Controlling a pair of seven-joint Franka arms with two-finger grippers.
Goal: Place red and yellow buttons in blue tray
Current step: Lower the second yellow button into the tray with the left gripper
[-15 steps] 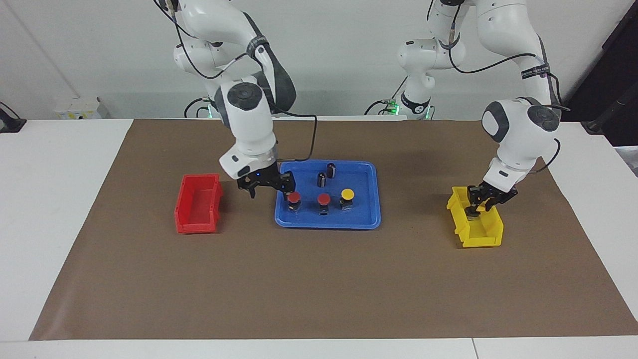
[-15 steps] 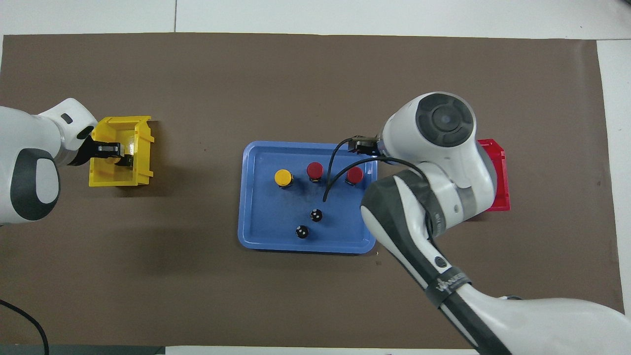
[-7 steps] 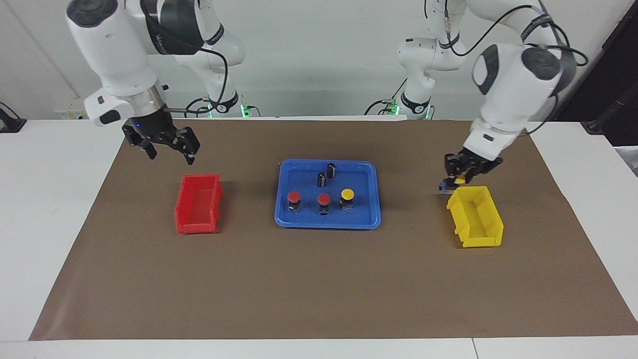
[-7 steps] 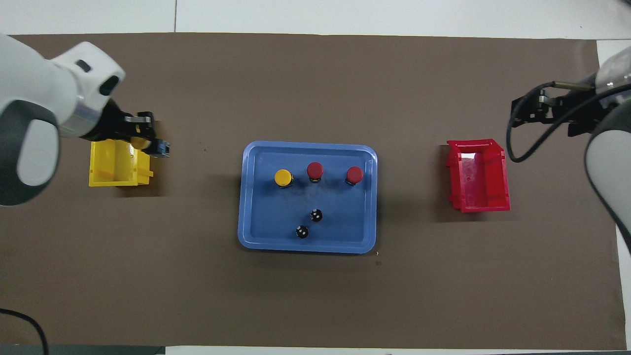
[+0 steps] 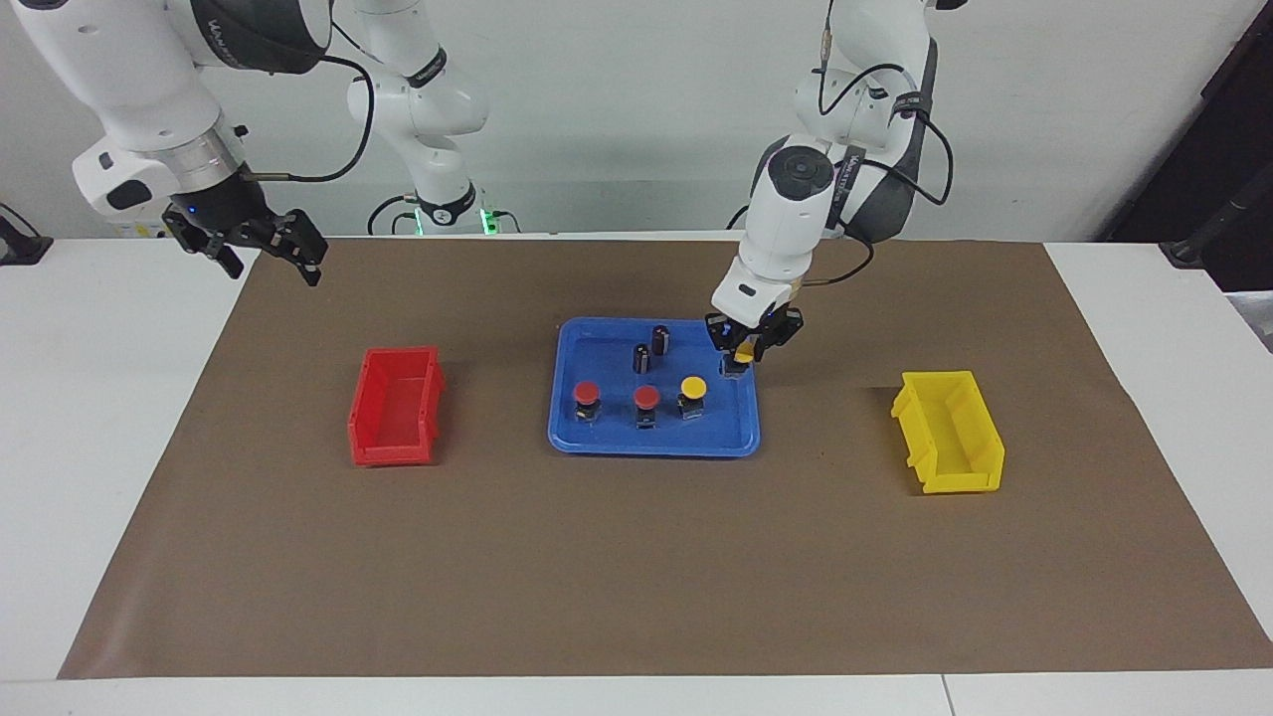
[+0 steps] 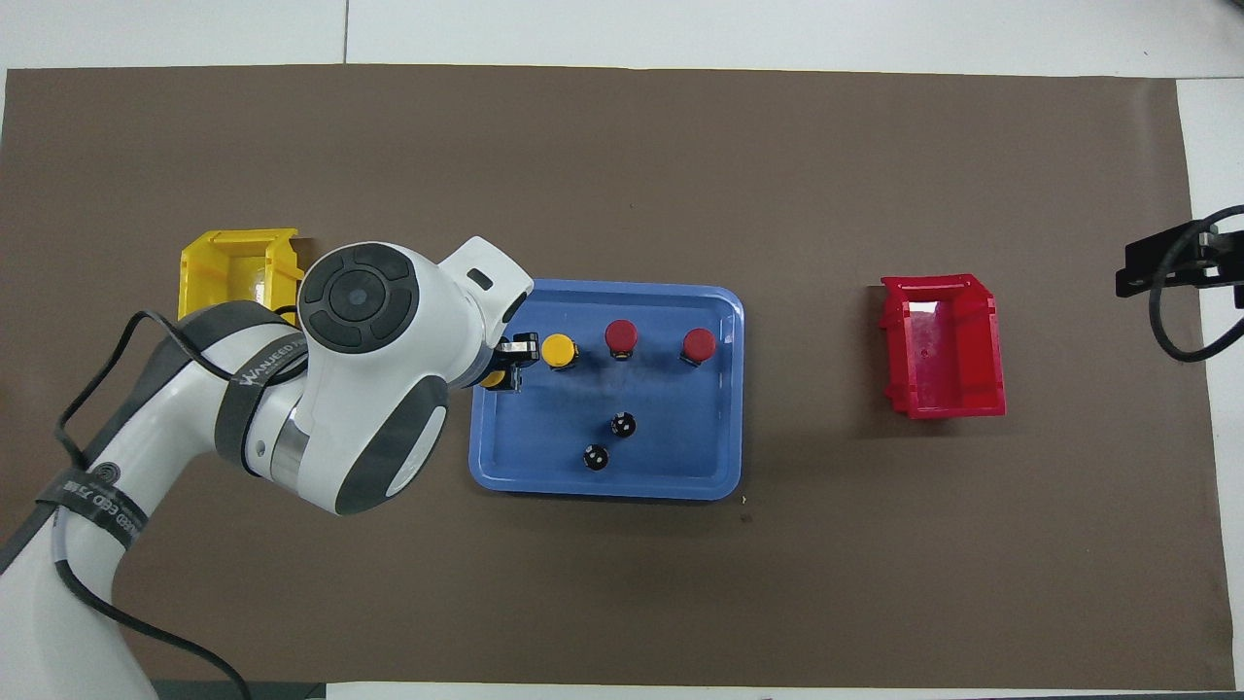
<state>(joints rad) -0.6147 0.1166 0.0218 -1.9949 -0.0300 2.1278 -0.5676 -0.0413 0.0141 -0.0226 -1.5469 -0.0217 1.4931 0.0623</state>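
Note:
The blue tray (image 5: 726,438) (image 6: 680,467) lies mid-table. In it stand two red buttons (image 5: 587,395) (image 5: 646,400), a yellow button (image 5: 692,389) (image 6: 558,351) and two dark capless cylinders (image 5: 660,339). My left gripper (image 5: 741,356) (image 6: 503,367) is shut on the second yellow button (image 5: 742,354) (image 6: 494,378), low over the tray's edge toward the left arm's end. My right gripper (image 5: 267,249) (image 6: 1161,267) is open and empty, raised over the table edge at the right arm's end.
A small red bin (image 5: 395,405) (image 6: 941,345) sits toward the right arm's end and a small yellow bin (image 5: 950,430) (image 6: 233,272) toward the left arm's end, both on the brown mat (image 5: 636,557).
My left gripper lifted the yellow button out of the yellow bin and carried it over to the blue tray. My right gripper rose from the tray and drew back past the red bin.

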